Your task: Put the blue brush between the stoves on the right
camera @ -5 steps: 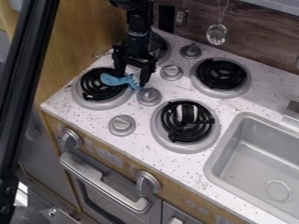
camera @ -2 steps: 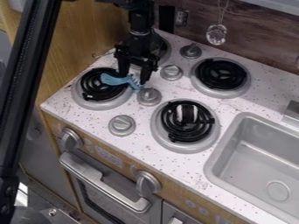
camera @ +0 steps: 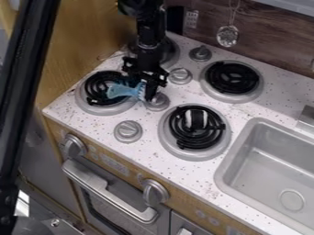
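Brush, blue, noted at the front-left burner of the toy stove. Its broad pale end overlies the black coil, and its bristled end points right, over the burner's rim and toward the nearest silver knob. Whether the brush rests on the coil or is raised slightly above it cannot be determined from this angle.

Robot arm enters from the top edge, left of centre, and hangs down between the two left burners and the knobs. Its hand is at the bristled end of the brush, partly overlapping it and the nearest knob in view. State of the hand: partly closed, on the brush.

Remaining fixtures as observed. Back-left burner sits partly behind the arm. Back-right burner and front-right burner both carry black coils; the latter shows a pale patch near its middle. Speckled white table bears a line of four silver knobs between the left and right burners. Grey sink, with a round drain, is set in at the right. Faceted clear pendant hangs before the wood-grain back panel. Oven handle runs along the front, below the table edge.
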{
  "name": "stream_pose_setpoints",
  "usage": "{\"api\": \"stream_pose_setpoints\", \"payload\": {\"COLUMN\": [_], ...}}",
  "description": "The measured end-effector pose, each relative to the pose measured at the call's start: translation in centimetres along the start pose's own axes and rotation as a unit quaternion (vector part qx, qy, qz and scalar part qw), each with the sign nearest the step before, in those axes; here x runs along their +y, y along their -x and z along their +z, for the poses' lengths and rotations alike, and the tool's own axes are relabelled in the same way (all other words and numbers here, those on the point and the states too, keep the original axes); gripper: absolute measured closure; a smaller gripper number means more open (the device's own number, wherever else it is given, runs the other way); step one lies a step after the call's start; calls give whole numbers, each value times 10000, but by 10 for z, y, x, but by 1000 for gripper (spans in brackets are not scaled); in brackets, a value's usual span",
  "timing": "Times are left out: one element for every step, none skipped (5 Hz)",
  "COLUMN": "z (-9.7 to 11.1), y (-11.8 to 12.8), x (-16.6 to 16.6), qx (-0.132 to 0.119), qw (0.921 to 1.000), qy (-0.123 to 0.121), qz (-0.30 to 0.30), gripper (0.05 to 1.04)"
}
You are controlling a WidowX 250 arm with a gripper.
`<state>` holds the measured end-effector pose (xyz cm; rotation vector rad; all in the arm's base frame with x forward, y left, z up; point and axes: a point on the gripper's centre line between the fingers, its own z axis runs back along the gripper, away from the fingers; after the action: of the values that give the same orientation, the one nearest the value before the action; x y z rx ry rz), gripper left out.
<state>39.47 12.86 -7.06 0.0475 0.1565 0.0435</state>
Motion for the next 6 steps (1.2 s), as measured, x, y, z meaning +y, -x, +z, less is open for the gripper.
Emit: {"api": "stream_pose_setpoints", "payload": {"z": [17,40,44,48,64,55], "y": [1,1,-6,-15,-37,-53], "x": [-11,-34,-66,-102,-126,-151], "qx": [-386,-733,-924,-1134,-1495,-1543], "qw": [9992,9965,9937,9892,9822,9789], "qy": [102,342,459,465,497,368], "qz": [-98,-192,-439,-808,-1027,-1289], "gripper": [578,578,578,578,578,578]}}
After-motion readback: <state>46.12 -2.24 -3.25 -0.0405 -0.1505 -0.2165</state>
